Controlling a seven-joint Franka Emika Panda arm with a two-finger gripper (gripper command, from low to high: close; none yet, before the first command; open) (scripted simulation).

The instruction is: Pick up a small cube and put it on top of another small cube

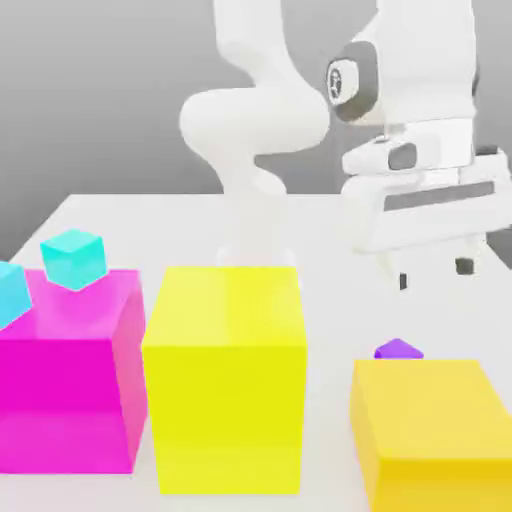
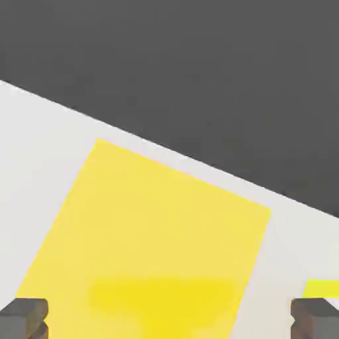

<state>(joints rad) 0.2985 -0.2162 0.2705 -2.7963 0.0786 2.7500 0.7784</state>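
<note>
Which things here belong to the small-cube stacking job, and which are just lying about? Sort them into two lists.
Belong to the job:
- small purple cube, partly hidden
- gripper, open above the table

Likely just lying about:
- magenta block
- bright yellow block
- orange-yellow block

Can't tell:
- small cyan cubes, one possibly the base

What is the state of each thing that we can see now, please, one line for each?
claw: open, empty, above the table
small purple cube: not held, partly hidden behind the orange-yellow block
orange-yellow block: standing on the table
bright yellow block: upright on the table
magenta block: on the table, bearing cyan cubes
cyan cubes: not held, one partly cut off by the exterior view's left edge
</note>
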